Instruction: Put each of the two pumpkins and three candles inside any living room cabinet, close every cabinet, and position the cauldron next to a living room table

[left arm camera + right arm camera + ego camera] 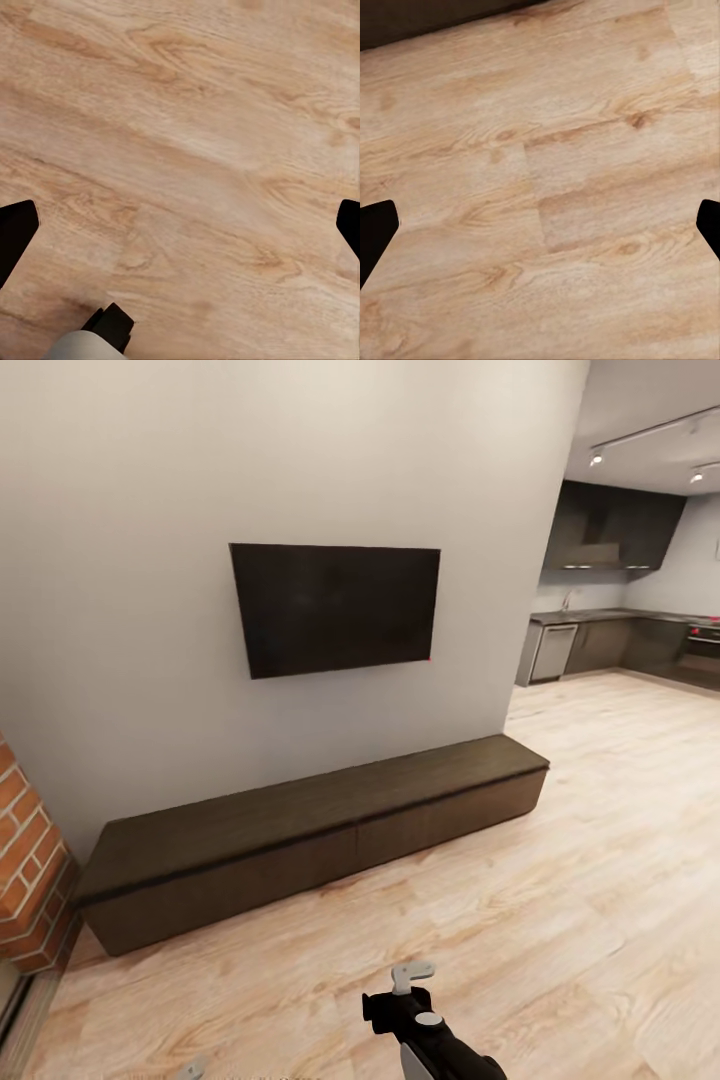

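Cabinet point(300, 840): a long, low dark-brown wood unit standing against the pale wall, running from the brick column point(30, 860) at the left toward the kitchen opening at the right. Its flat top is bare. Both wide drawer fronts sit flush with the body, with a seam between them near the middle; the unit reads as closed.

A dark flat screen point(335, 607) hangs on the wall directly above the cabinet, well apart from its top.

Light wood plank floor point(560, 880) lies in front of the cabinet and continues to the right into a kitchen with dark grey cabinets point(610, 530) and a steel-fronted appliance point(553, 651).

Right arm point(430, 1035): black and grey, visible at the lower edge of the head view, above the floor and short of the cabinet front.

Left gripper point(180, 225): in the left wrist view its dark fingertips point(15, 229) sit at opposite edges of the frame, spread wide, with bare floor between them. Nothing is held.

Right gripper point(540, 225): in the right wrist view its dark fingertips point(375, 225) likewise sit at opposite edges, spread wide over bare floor. Nothing is held. A dark strip, probably the cabinet base, crosses the far corner of that view.
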